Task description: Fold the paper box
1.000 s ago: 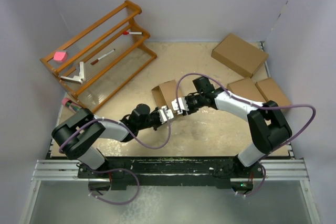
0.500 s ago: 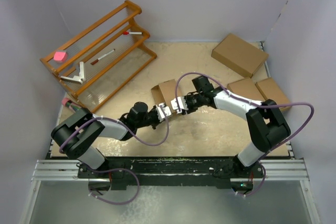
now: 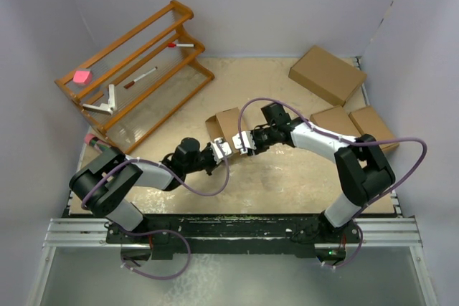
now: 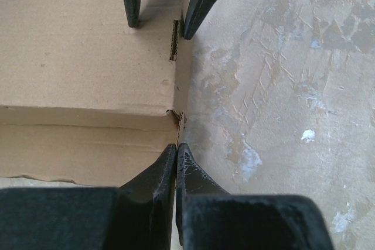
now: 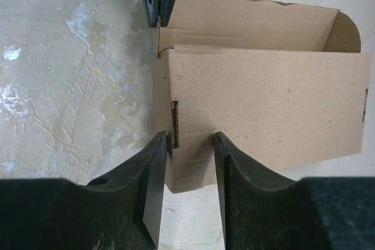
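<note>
**Left hand nips a box edge, right hand grips a corner**

Left hand [image 4: 177, 147] has its fingers pressed together on a thin upright cardboard edge at a corner of the paper box [image 3: 228, 124], where a lower strip meets the wide top panel. Right hand [image 5: 188, 139] is part closed, gripping a corner of the box. One of its fingers is over the wide panel and the other is just round the panel's edge, against the box's end wall. A short slot in the cardboard lies between the two fingers. The hands face each other along the same side of the box, near but apart.

The paper box sits partly folded around the middle of the bench, just beyond the two hands. The right wrist view shows a flat panel in front, a raised wall behind it and a rounded flap at one back corner.

A wooden rack [image 3: 136, 69] stands at the far left, with a red-capped pen [image 3: 140, 77] and a pink item [image 3: 82, 75] on it. A larger brown box [image 3: 327, 74] lies at the far right. Two flat brown boxes [image 3: 337, 121] sit side by side near the right edge.
</note>
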{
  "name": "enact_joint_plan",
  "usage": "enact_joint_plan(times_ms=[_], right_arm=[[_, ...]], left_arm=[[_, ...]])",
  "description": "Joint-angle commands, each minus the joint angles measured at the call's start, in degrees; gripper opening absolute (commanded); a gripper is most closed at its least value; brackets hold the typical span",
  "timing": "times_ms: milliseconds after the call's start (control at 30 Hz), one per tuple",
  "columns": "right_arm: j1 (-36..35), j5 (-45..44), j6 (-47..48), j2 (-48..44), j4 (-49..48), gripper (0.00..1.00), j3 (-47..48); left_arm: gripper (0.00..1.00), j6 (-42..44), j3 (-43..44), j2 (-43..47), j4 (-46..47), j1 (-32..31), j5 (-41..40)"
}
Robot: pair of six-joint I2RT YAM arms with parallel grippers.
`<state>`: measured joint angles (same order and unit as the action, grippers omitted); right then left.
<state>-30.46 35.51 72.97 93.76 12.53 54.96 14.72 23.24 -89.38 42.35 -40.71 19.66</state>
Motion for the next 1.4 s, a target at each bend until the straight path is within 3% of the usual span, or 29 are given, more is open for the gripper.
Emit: enact_joint_plan(times_ms=[0, 1367], right_arm=[[-0.04, -2.64, -0.77, 2.04, 3.46, 0.38, 0.32], [-0.13, -2.64, -0.59, 3.36, 4.82, 0.37, 1.18]], left_arm=[[0.04, -1.62, -0.21, 1.18, 2.66, 0.86, 1.48], [0.04, -4.95, -0.48, 0.64, 2.44, 2.83, 2.19]])
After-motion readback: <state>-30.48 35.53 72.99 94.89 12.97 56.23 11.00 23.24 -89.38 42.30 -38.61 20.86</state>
